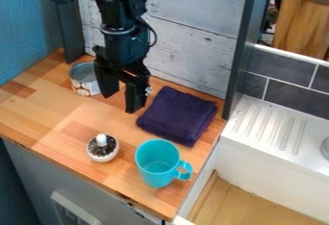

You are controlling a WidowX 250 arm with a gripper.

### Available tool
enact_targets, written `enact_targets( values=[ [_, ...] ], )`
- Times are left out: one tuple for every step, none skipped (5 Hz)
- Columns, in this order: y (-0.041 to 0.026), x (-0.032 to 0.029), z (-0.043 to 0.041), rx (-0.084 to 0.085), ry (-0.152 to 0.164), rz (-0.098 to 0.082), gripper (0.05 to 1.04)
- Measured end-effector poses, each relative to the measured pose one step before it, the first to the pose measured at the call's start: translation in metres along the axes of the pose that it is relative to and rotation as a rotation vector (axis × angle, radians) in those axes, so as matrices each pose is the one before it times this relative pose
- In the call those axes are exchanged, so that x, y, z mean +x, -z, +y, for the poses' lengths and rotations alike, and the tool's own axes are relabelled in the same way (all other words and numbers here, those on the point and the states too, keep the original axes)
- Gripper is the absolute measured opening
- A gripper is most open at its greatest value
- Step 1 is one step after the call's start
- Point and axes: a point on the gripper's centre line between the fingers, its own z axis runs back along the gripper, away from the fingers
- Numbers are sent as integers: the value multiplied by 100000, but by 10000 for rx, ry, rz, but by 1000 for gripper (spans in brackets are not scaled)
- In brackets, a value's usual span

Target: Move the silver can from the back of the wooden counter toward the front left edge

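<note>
In the camera view, the end effector hangs above the wooden tabletop, its two fingers apart with nothing between them; nearest are the open can, beside it toward the wall, and the folded purple cloth on its other side; the turquoise mug stands upright near the front edge; a small round brush with a white knob sits left of the mug.
</note>
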Motion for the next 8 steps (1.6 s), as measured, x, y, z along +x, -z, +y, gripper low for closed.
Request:
enact_targets(
  values=[
    [794, -215, -42, -75, 20, 266, 1000],
    [-1593, 1547, 2000, 334, 306, -630, 1000],
    [-881, 2186, 3136, 453, 326, -326, 1000],
    [-25, 973, 1970, 378, -314, -418, 1000],
    [77, 722, 3223, 376, -560, -385, 1000],
    [443, 324, 2297, 348, -111, -92, 1000],
    [1317, -42, 1877, 298, -299, -180, 1000],
    [1191, 445, 1056, 265, -313, -470, 1000]
  ],
)
